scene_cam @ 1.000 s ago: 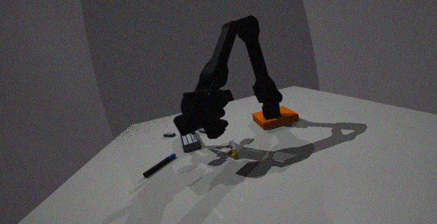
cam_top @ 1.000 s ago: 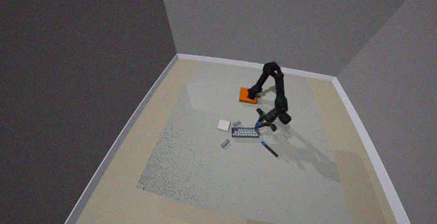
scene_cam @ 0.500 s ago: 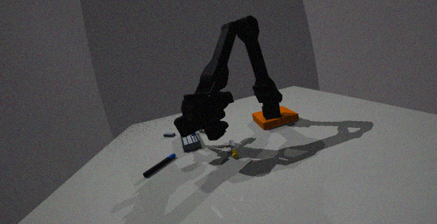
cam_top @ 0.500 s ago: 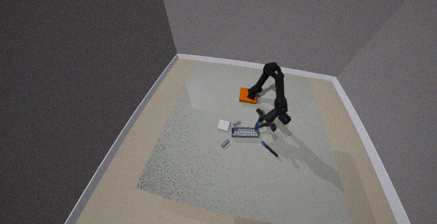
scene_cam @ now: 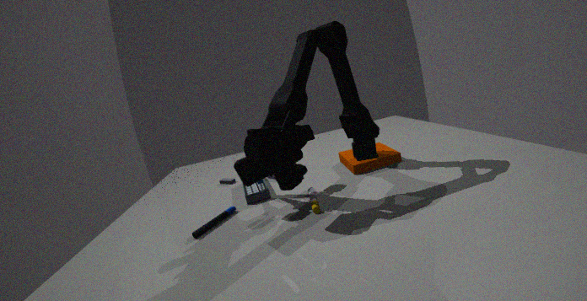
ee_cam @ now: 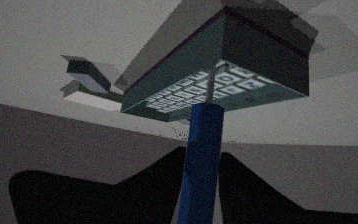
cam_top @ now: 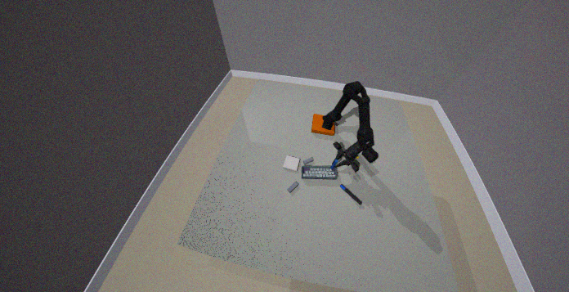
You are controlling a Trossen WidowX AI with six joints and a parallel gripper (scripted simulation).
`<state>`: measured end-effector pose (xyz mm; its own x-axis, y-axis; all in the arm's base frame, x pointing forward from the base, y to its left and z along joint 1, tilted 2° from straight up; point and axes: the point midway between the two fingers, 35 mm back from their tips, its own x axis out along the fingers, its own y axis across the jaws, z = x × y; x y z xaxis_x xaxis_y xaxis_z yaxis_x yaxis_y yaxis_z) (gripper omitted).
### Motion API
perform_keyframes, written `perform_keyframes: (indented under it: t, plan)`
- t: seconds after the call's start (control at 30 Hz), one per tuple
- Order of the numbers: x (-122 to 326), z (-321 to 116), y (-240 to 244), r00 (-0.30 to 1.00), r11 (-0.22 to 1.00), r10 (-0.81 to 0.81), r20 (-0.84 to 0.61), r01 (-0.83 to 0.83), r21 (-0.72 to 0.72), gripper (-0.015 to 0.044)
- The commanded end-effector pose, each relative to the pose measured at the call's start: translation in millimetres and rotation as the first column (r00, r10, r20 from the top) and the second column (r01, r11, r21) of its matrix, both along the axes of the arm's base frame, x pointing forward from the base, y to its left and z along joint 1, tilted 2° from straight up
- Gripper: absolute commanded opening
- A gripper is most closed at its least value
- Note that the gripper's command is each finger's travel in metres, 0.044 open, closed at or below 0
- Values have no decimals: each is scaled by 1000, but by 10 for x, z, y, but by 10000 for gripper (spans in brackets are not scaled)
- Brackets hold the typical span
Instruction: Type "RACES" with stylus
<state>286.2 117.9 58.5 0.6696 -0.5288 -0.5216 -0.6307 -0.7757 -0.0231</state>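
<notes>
My gripper (cam_top: pixel 338 162) (ee_cam: pixel 202 157) is shut on the blue stylus (cam_top: pixel 335 163) (ee_cam: pixel 204 120), whose thin grey tip points away from the fingers. The dark keyboard (cam_top: pixel 319 177) (scene_cam: pixel 259 198) (ee_cam: pixel 180 72) with pale keys lies just beyond the fingers. In the wrist view the tip overlaps the keys near the keyboard's closer end. Whether it touches or presses a key, and which one, I cannot tell. In the exterior view the dark gripper body hides the fingers, the stylus and part of the keyboard.
A black pen with a blue end (cam_top: pixel 351 195) (scene_cam: pixel 212 223) lies beside the keyboard. A small yellow-and-white cylinder (scene_cam: pixel 315 205) lies below the arm. A white block (cam_top: pixel 292 163) and two grey blocks (cam_top: pixel 308 160) (cam_top: pixel 293 186) lie around the keyboard's far end. The arm stands on an orange base (cam_top: pixel 320 127) (scene_cam: pixel 375 163).
</notes>
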Motion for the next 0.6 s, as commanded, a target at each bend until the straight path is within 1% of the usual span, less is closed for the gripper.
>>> perform_keyframes:
  t: [0.0, 0.17, 0.4, 0.57]
  plan:
    - [-1, 1, -5, 1000, 1000, -4, 2, 4, -2, 81]
    - [3, 58, -4, 1000, 1000, -4, 2, 4, -2, 81]
    - [4, 361, -16, 1000, 1000, -4, 3, 4, -2, 81]
    - [3, 370, -17, 1000, 1000, -4, 3, 4, -2, 81]
